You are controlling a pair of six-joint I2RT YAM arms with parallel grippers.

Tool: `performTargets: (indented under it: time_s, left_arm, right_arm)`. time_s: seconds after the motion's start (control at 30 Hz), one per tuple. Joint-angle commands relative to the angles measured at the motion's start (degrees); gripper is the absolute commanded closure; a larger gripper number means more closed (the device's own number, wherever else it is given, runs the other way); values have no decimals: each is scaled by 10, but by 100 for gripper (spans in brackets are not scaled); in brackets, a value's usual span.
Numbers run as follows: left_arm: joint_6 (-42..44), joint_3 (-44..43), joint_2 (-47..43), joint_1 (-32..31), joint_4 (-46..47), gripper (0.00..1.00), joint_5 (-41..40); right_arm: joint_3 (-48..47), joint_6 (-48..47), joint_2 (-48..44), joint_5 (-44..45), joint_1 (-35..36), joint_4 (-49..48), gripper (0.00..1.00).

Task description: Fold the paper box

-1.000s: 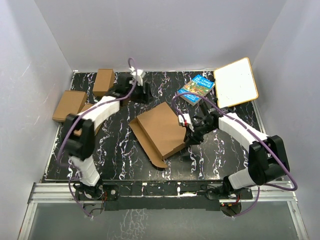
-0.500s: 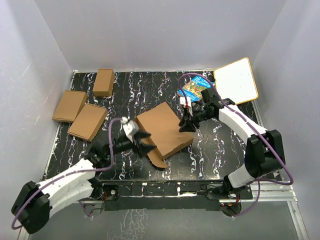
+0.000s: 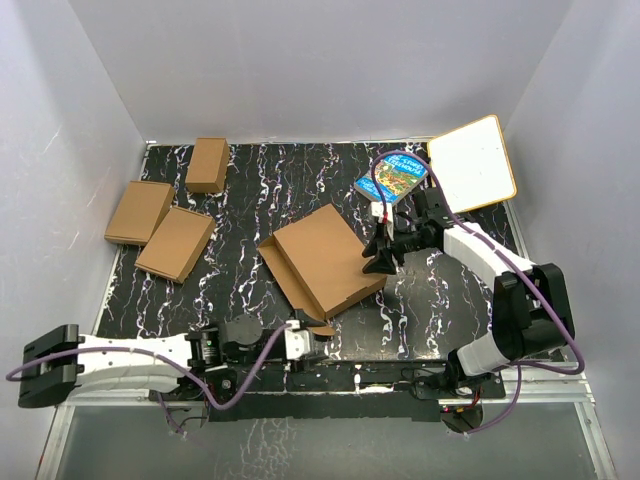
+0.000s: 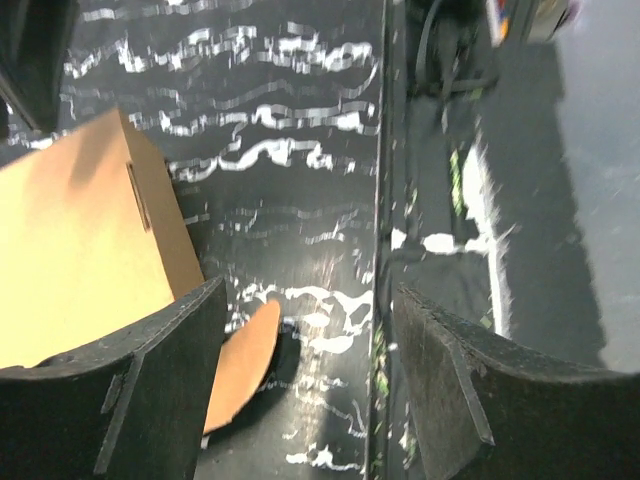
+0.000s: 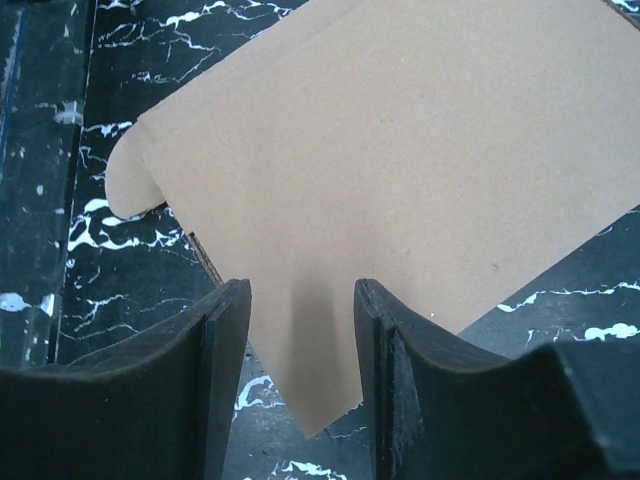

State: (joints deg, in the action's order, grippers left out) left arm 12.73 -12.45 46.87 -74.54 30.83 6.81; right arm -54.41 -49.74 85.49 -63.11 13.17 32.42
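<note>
One paper box [image 3: 322, 258] is counted. Three smaller folded cardboard boxes [image 3: 208, 164] [image 3: 139, 211] [image 3: 176, 243] are counted left of it. One blue book [image 3: 392, 177] and one white board [image 3: 471, 163] are counted far-right of it. Two grippers are counted: left gripper [image 4: 308, 295], right gripper [image 5: 300, 290].

Paper box [image 3: 325, 258] centre; book [image 3: 393, 177] behind-right; small boxes [image 3: 176, 243] far left

Matt brown cardboard paper box [image 3: 325, 255], smooth black marbled table [image 3: 250, 190]
</note>
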Motion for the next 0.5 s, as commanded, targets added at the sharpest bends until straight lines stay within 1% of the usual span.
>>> performTargets:
  time_s: [0.0,0.07,0.2,0.47]
  left_arm:
    - [81,9,52,-21,17,34,-96]
    - [89,8,77,-21,34,34,-105]
    - [90,10,113,-21,60,36,-127]
    - [68,11,137,-21,77,43,-129]
  right_arm:
    - [18,-86,-38,-47,-4,-27,50]
    - [24,-108,-43,-52,-7,-22,50]
    - [24,-114,-45,-53,-13,-20,50]
    - [23,-123,-44,-56,-16,-13,50]
